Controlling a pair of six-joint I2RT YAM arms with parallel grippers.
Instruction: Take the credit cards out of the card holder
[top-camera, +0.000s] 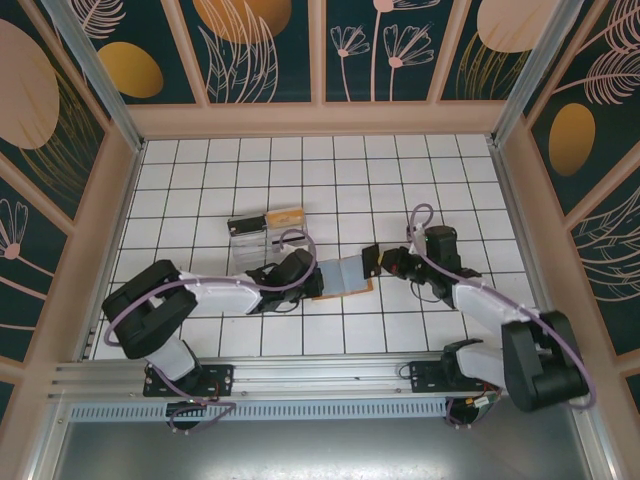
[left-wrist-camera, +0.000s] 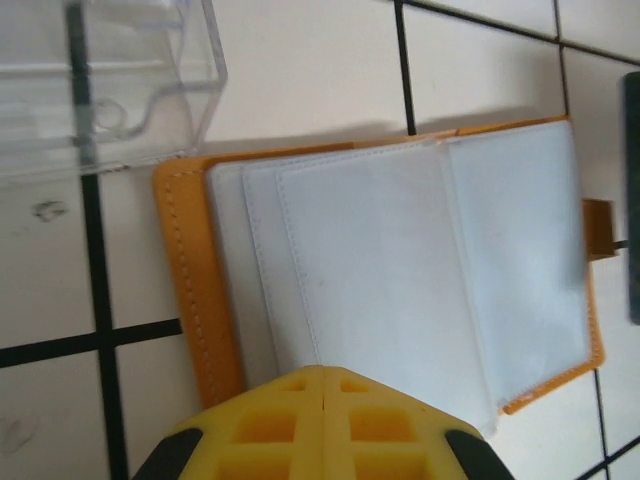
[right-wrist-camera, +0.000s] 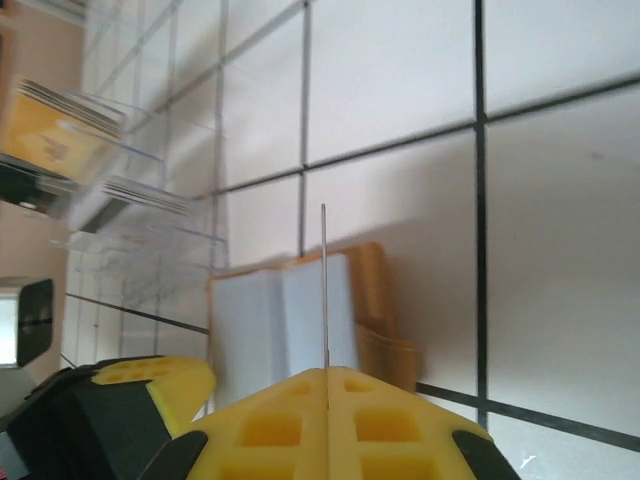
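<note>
Right gripper (right-wrist-camera: 327, 385) is clamped on a card (right-wrist-camera: 323, 290), edge-on. Left gripper (left-wrist-camera: 322, 385), clenched, is moving just above the wallet (left-wrist-camera: 190, 260).

Orange card holder (left-wrist-camera: 190, 270), pale grey-blue inside; white black-gridded table (left-wrist-camera: 300, 70); yellow fingers (left-wrist-camera: 270, 425).

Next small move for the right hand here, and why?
Probably draw the right hand straight back, away from the open orange-brown leather card holder. It is shut on what looks like a thin card, seen edge-on over the holder's pale pockets, while the shut left hand moves just above the holder's other end on the white tiled table.
</note>
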